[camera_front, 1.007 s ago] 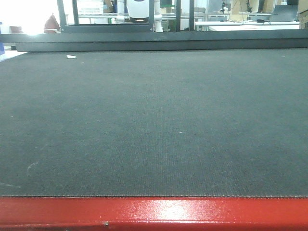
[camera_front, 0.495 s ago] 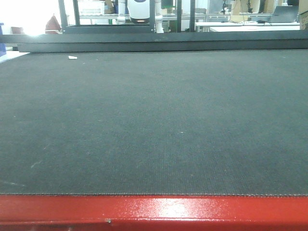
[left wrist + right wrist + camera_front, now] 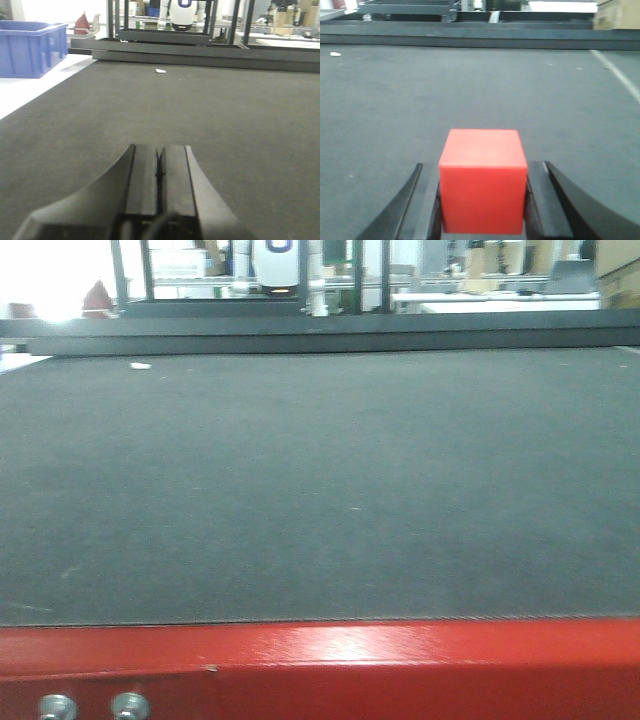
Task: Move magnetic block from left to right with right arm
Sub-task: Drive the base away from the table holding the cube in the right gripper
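Left gripper (image 3: 159, 150): fingers pressed together, nothing between them, well above mat (image 3: 250, 125). Right gripper (image 3: 482, 172): clamped on block (image 3: 483, 200), one finger against each side face. Cannot tell whether block clears mat. Risk: block seems held near fingertips, so fast swing or snag could twist it out of grip. Block is cube, so no long axis; faces square to fingers, top face level.

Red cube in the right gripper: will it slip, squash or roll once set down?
Probably stiff: the cube keeps straight edges between the fingers, with no visible squashing. Its smooth faces might slip somewhat in a light grip. Flat sides and the textured mat suggest it will sit, not roll.
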`<state>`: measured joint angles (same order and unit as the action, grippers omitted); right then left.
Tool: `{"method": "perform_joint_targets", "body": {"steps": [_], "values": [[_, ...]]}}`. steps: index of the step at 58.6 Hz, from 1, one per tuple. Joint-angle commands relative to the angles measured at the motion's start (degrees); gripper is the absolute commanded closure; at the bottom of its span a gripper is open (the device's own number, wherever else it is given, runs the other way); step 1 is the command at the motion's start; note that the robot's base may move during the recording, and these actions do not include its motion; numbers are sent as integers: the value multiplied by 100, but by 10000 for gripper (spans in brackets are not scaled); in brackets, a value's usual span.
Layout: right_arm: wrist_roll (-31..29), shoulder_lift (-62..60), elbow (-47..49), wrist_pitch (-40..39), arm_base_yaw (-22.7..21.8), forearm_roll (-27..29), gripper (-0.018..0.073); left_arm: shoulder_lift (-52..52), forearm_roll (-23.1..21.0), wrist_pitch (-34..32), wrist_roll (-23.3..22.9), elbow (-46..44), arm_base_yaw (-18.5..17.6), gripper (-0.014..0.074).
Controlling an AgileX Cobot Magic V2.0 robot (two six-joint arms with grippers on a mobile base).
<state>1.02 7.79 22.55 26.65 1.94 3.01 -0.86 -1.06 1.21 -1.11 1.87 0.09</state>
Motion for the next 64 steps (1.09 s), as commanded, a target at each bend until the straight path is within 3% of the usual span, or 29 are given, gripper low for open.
{"method": "perform_joint_targets", "body": {"steps": [1, 64], "values": [[-57, 62, 148, -518, -39, -55, 368, -59, -20, -450, -10, 40, -16, 713], [-57, 61, 148, -513, -39, -55, 368, -59, -20, -450, -10, 40, -16, 713]]}}
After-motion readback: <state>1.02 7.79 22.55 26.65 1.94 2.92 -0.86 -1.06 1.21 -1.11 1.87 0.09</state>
